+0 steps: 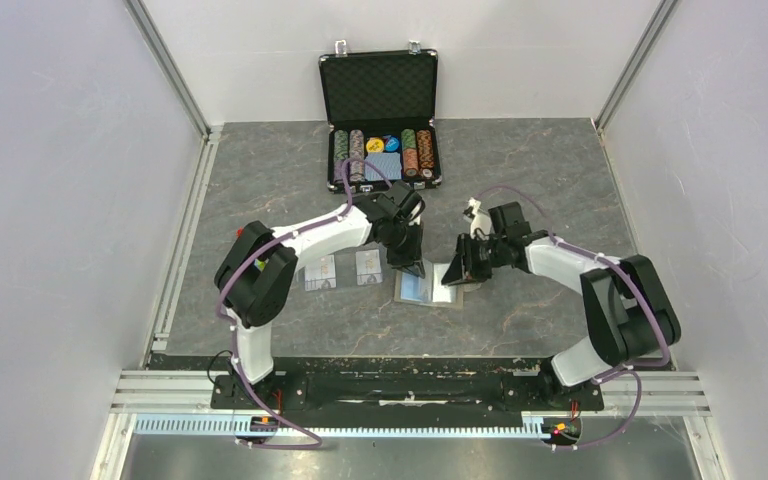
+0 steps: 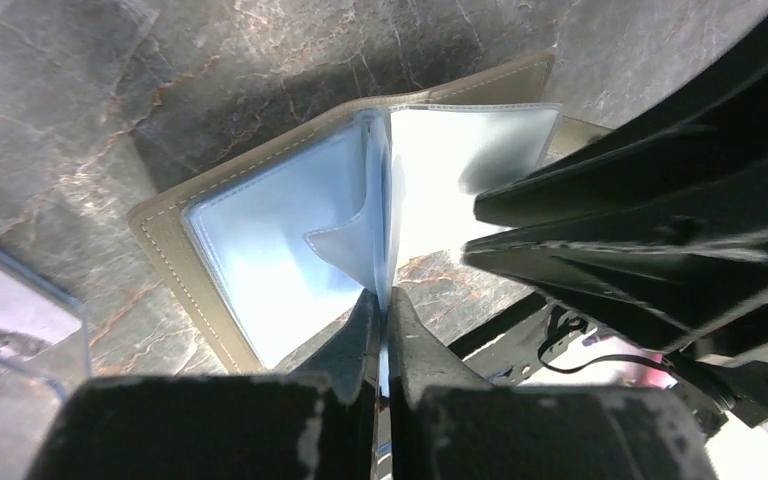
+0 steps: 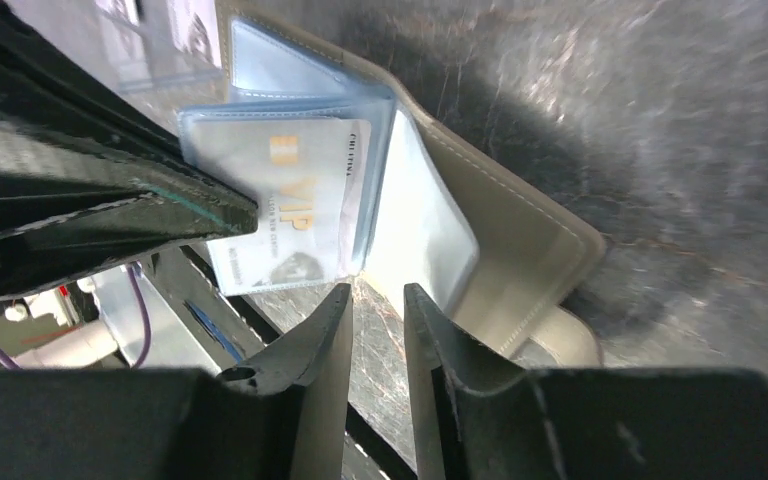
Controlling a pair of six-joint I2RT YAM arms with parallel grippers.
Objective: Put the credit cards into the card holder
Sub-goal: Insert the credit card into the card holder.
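Note:
The taupe card holder [image 1: 422, 291] [image 2: 160, 225] [image 3: 520, 230] lies open on the table between the two arms, its light blue lining up. One whitish credit card [image 3: 290, 200] with gold "VIP" lettering sits inside a clear leaf of the holder. My left gripper [image 1: 410, 267] [image 2: 385, 305] is shut on the edge of a clear leaf, which stands up from the fold. The left fingers [image 3: 110, 200] show in the right wrist view, lying over that card leaf. My right gripper [image 1: 457, 274] [image 3: 375, 295] hangs just off the holder's near edge, slightly open, with bare table between its fingers.
Two clear plastic sleeves [image 1: 320, 272] [image 1: 368, 266] with pale printed rectangles showing through lie left of the holder. An open black poker-chip case [image 1: 380, 120] stands at the back. The holder's tab clasp [image 3: 565, 335] sticks out on the right. Walls close both sides.

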